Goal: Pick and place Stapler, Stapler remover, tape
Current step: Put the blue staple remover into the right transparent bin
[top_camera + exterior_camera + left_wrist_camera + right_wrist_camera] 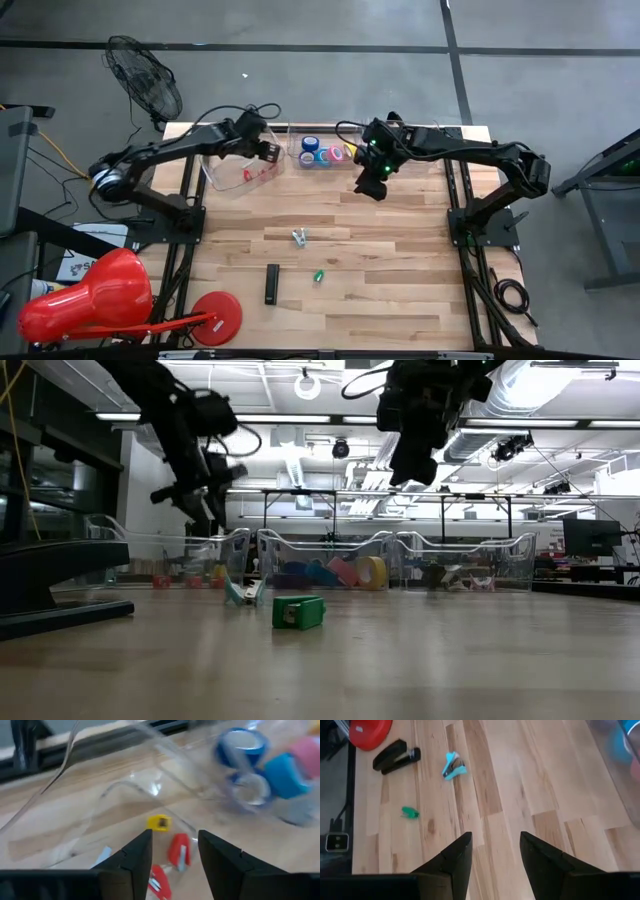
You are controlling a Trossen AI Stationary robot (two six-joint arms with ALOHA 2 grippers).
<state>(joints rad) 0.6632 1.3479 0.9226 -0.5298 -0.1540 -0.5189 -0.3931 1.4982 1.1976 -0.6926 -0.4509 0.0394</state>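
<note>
A black stapler (272, 284) lies flat on the wooden table near its front. A pale teal staple remover (299, 237) lies mid-table, with a small green one (319, 276) nearer the front. Several tape rolls (322, 152), blue, pink and yellow, sit in the middle clear bin. My left gripper (175, 837) hangs open above the left clear bin (238, 172). On that bin's floor lie red staple removers (179, 851) and a yellow one (160, 822). My right gripper (495, 840) is open over bare table, right of the tape bin.
A third clear bin (470, 565) stands at the back right in the low view. The large flat base of a red desk lamp sits at the table's front left corner. Bare wood lies between the bins and the loose items.
</note>
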